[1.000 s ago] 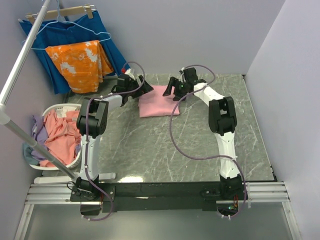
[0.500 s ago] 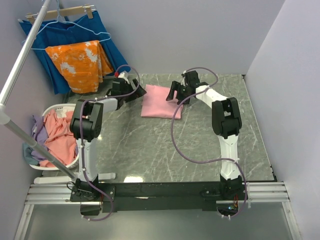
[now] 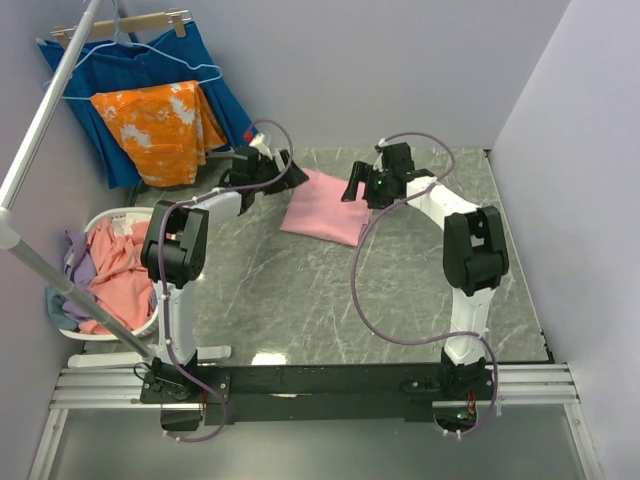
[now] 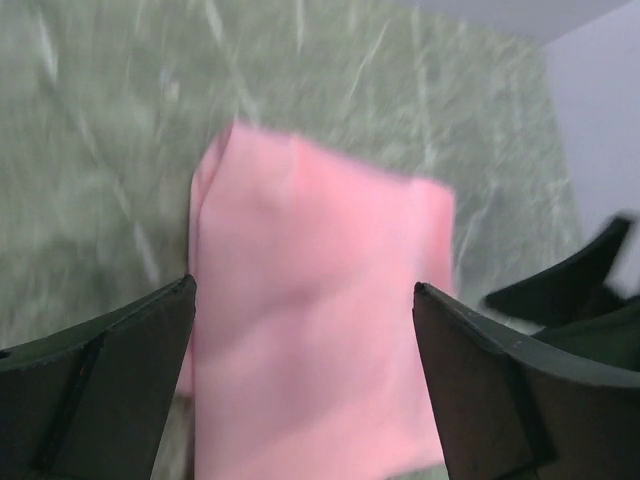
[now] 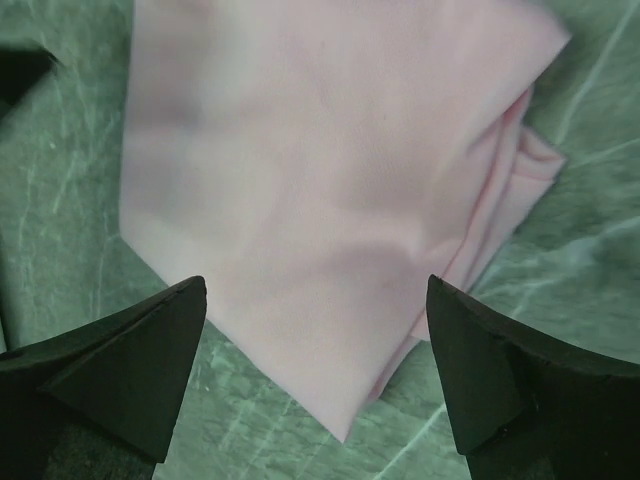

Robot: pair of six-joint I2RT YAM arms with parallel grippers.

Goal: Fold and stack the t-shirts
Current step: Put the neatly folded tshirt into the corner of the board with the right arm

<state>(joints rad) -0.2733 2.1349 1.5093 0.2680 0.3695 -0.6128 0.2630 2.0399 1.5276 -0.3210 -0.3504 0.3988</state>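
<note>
A folded light pink t-shirt (image 3: 325, 207) lies flat on the green marbled table at the back middle. It also fills the left wrist view (image 4: 310, 330) and the right wrist view (image 5: 320, 190), where folded layers show at its right edge. My left gripper (image 3: 290, 176) is open at the shirt's left corner, its jaws wide apart over the cloth (image 4: 305, 300). My right gripper (image 3: 357, 190) is open at the shirt's right side, jaws wide apart above a corner (image 5: 315, 290). Neither holds anything. Salmon-pink (image 3: 118, 270) and lilac (image 3: 78, 258) shirts lie crumpled in the basket.
A white laundry basket (image 3: 122, 216) stands at the table's left edge. An orange blotched cloth (image 3: 158, 130) and a dark blue pleated cloth (image 3: 120, 70) hang on a rack at the back left. A slanted metal pole (image 3: 40, 130) crosses the left side. Walls close the back and right.
The folded pink shirt has turned and shifted a little right on the table. The right gripper has moved right with it, the right arm swinging outwards. Both jaws remain open.
</note>
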